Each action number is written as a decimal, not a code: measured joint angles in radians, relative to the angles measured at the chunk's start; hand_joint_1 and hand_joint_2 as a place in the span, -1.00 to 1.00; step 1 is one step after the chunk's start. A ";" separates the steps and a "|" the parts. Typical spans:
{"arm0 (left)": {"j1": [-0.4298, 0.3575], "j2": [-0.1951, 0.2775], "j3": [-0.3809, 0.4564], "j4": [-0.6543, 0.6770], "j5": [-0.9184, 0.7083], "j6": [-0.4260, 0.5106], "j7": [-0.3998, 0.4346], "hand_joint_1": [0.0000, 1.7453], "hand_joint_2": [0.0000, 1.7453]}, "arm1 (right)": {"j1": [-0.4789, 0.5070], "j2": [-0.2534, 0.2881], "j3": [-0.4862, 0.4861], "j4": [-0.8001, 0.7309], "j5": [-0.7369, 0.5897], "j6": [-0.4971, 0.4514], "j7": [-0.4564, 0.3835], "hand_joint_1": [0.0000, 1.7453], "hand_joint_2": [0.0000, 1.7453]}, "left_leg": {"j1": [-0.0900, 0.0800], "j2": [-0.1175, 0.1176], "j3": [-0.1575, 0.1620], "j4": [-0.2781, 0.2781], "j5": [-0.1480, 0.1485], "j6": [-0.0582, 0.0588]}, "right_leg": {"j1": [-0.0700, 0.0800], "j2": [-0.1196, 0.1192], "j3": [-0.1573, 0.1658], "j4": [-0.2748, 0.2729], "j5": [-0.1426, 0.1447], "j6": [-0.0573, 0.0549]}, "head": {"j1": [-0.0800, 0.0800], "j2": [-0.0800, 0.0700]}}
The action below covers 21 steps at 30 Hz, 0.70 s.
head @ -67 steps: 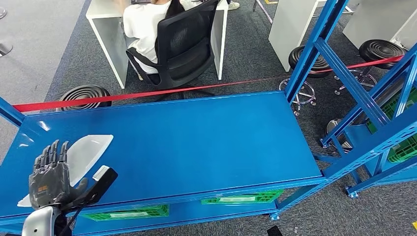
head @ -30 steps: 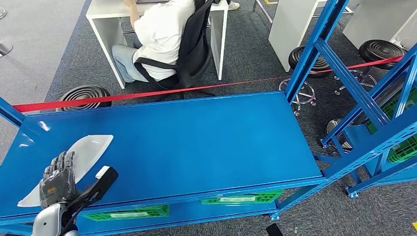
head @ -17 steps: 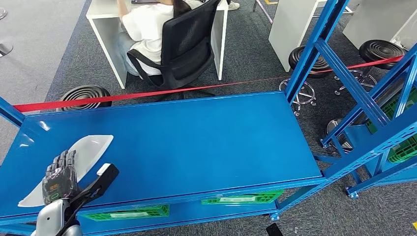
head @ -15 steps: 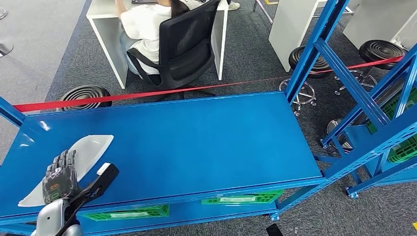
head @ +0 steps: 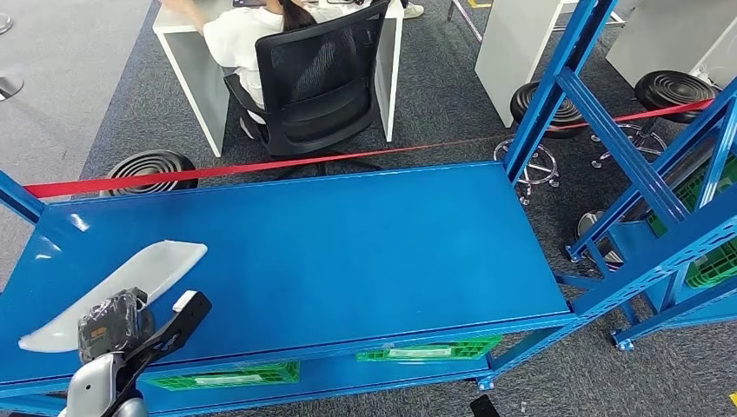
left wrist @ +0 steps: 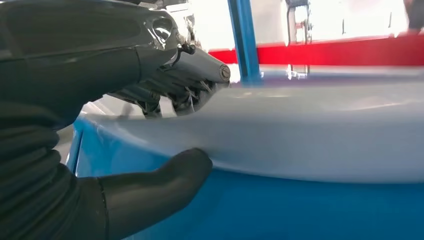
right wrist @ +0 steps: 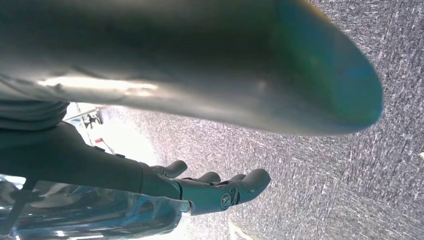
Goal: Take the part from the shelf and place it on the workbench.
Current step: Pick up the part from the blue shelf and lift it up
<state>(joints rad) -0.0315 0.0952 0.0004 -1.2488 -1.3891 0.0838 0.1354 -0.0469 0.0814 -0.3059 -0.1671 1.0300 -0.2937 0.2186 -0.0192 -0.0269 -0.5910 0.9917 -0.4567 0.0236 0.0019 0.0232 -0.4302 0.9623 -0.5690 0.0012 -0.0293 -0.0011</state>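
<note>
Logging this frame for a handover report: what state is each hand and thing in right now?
White part: in the left hand's grasp, being lifted off the blue shelf, near its left end.
Left hand: fingers over the part's near edge, thumb under it in the left wrist view.
Right hand: holds nothing, fingers extended, hanging over carpet.
Green crates: stowed on the lower shelf.

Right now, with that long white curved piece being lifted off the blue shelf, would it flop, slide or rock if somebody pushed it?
The white part probably stays stiff: it keeps its curved shell shape in the left hand's grasp. It looks smooth and glossy, and the shelf is smooth too, so it would likely slide easily. Its rounded form might rock. The left hand grips it near the middle of its long edge.
</note>
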 joint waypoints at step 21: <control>0.001 -0.012 0.019 -0.028 0.274 0.004 -0.241 1.00 1.00 | -0.003 0.000 0.000 0.000 0.018 0.002 -0.001 -1.00 -1.00 | 0.000 -0.002 0.002 0.000 0.000 0.000 | 0.000 -0.003 0.002 0.000 0.000 0.000 | 0.000 0.000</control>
<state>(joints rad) -0.0307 0.0836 0.0190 -1.2771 -1.1154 0.0883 -0.1056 -0.0501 0.0810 -0.3062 -0.1671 1.0481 -0.2922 0.2175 -0.0192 -0.0287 -0.5893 0.9916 -0.4566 0.0235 0.0019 0.0204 -0.4279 0.9623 -0.5691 0.0012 -0.0292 -0.0011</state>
